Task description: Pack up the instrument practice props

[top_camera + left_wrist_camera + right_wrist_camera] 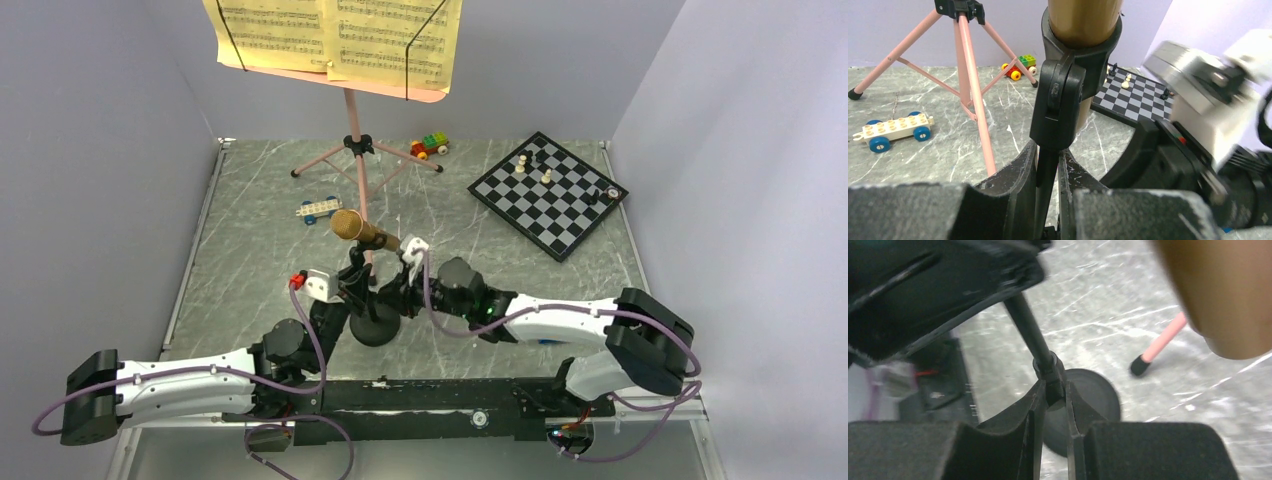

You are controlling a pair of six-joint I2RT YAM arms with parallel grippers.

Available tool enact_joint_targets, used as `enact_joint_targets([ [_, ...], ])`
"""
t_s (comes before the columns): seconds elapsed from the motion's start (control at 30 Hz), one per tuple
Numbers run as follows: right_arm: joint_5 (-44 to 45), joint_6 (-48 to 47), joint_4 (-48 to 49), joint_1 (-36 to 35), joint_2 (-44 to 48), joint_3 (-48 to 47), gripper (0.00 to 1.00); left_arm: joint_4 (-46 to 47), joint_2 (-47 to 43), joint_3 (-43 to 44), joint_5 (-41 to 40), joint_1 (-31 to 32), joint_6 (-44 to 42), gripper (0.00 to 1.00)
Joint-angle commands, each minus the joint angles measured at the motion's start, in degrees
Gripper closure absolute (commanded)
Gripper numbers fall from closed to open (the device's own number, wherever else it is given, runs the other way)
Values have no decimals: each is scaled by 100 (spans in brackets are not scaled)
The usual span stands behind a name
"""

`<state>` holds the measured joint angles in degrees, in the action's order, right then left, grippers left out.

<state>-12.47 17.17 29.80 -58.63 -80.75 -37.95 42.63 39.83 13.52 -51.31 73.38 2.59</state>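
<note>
mic stand (pixel 376 324) upright at the near middle of the table (pixel 240 262), gold-brown microphone (pixel 358 229) clipped on top; left gripper (pixel 1048 172) clamps its thin pole under the clip, right gripper (pixel 1050 392) pinches the collar above the base; stiff, slick, likely top-heavy, best held low.

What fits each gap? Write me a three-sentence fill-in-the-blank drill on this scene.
1. The left claw and right claw both clamp the black mic stand, whose clip holds the gold-brown ____.
2. Yellow sheet-music pages rest on the ____ music stand.
3. Chess pieces stand on the black-and-white ____.
Missing: microphone; pink; chessboard.
</note>
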Motion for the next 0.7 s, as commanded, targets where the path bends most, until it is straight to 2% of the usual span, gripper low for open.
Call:
enact_joint_targets([
  [0.0,1997,-2473,206,-871,37,288,100,-653,150,-61,411,76,695,100],
  [0.23,3676,-4436,647,-1729,-197,512,100,-684,174,-142,482,71,891,100],
  [0.37,4894,-5762,1229,-2324,-952,436,100,-686,210,-197,512,75,1012,100],
  [0.47,5645,-6806,2054,-2637,-1695,377,100,-716,257,-200,519,75,1059,100],
  [0.53,6183,-7194,2463,-2714,-2142,266,100,-753,269,-200,504,75,1073,100],
  [0.6,6348,-7370,2837,-2797,-2177,276,100,-794,243,-223,466,78,1099,100],
  [0.67,6310,-6970,2432,-2856,-1805,208,100,-807,188,-256,444,73,1093,100],
])
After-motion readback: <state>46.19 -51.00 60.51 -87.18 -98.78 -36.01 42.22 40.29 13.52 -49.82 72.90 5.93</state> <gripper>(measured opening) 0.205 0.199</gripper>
